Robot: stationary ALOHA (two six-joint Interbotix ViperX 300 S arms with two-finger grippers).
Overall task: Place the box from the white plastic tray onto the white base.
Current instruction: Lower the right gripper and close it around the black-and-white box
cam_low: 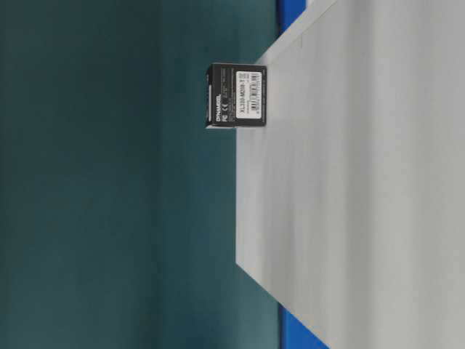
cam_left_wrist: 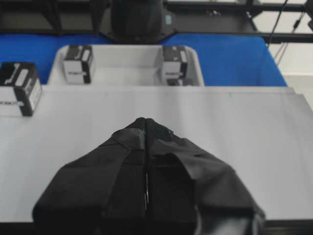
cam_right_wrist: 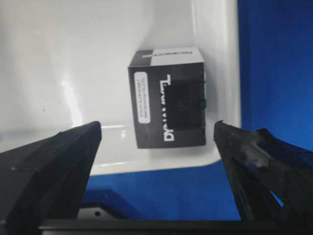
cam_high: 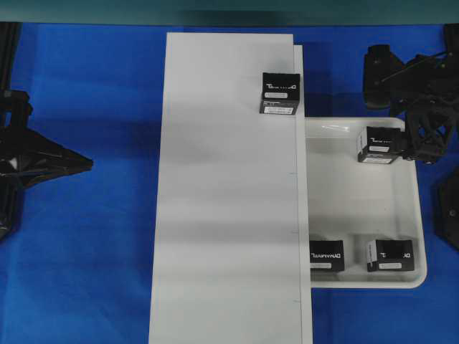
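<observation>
A blue tabletop [cam_high: 93, 236] sits before a dark teal wall [cam_low: 109, 218].

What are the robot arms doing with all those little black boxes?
They are moving small black cardboard boxes from the glossy white plastic tray onto the long flat white board. One box already sits on the board. Three remain in the tray. The right gripper is open, hovering at the tray box nearest it, not gripping yet. The left gripper is shut and waits off to the side.

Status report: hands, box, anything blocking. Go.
Left hand shut, empty, parked beside the white base. Right hand open, straddling the box in the white plastic tray. Nothing in the way.
</observation>
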